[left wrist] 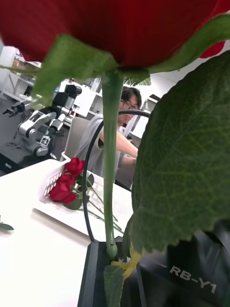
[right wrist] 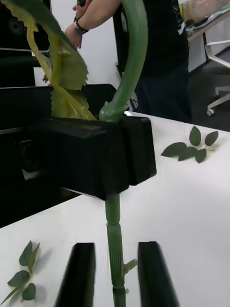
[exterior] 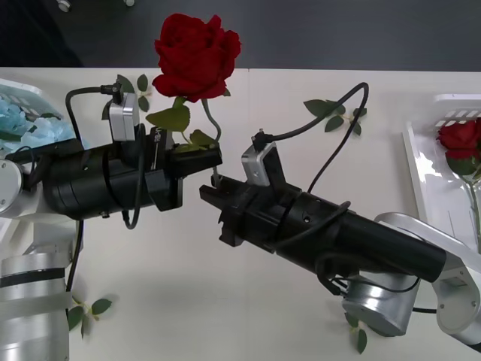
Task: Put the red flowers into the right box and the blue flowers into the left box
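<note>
Left gripper [exterior: 210,158]: clamped on a red rose's [exterior: 196,54] stem, bloom upright.
Right gripper [exterior: 213,192]: fingers apart, straddling the stem's [right wrist: 114,240] lower end.

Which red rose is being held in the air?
The big red rose standing upright above the table: the left tool clamps its stem. The other roses lie in the right box.

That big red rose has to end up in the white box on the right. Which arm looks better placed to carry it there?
Probably the right. The left gripper holds the red rose by its stem, but the right gripper has its open fingers around the stem's lower end and sits nearer the right box.
</note>
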Motion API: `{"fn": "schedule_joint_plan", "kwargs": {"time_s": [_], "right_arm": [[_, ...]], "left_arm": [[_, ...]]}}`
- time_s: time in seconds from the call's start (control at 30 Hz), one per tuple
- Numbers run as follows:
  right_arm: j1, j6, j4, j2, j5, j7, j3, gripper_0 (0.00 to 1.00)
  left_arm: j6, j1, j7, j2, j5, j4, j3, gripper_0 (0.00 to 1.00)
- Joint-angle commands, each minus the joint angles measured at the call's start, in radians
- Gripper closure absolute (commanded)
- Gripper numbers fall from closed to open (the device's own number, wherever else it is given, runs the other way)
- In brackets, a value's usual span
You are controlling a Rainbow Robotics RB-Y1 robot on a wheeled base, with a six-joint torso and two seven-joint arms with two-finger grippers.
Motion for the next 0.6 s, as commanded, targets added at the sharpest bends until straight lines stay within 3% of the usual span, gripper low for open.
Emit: {"fn": "schedule_joint_plan", "kwargs": {"time_s": [0.03,0.3,0.4,0.47,0.53,0.6], "right_arm": [[0.004,-0.005,-0.053,-0.007,-0.006,0.014,0.009,1.0],[0.007,-0.019,-0.06,-0.008,-0.008,0.006,0.007,1.0],[0.009,-0.025,-0.059,-0.008,-0.009,0.007,0.007,1.0],[0.009,-0.029,-0.059,-0.01,-0.009,0.007,0.007,1.0],[0.009,-0.029,-0.059,-0.011,-0.009,0.006,0.007,1.0],[0.012,-0.029,-0.06,-0.011,-0.009,0.007,0.005,1.0]], "left_arm": [[-0.002,-0.021,-0.064,0.001,-0.004,-0.012,-0.006,1.0],[-0.007,-0.021,-0.064,0.001,-0.008,-0.012,-0.008,1.0],[-0.013,-0.021,-0.064,0.0,-0.008,-0.012,-0.009,0.94],[-0.044,-0.018,-0.064,0.001,0.024,-0.007,-0.014,0.74],[-0.084,-0.011,-0.064,0.001,0.058,-0.006,-0.021,0.61],[-0.117,-0.008,-0.064,0.001,0.079,-0.006,-0.026,0.37]]}}
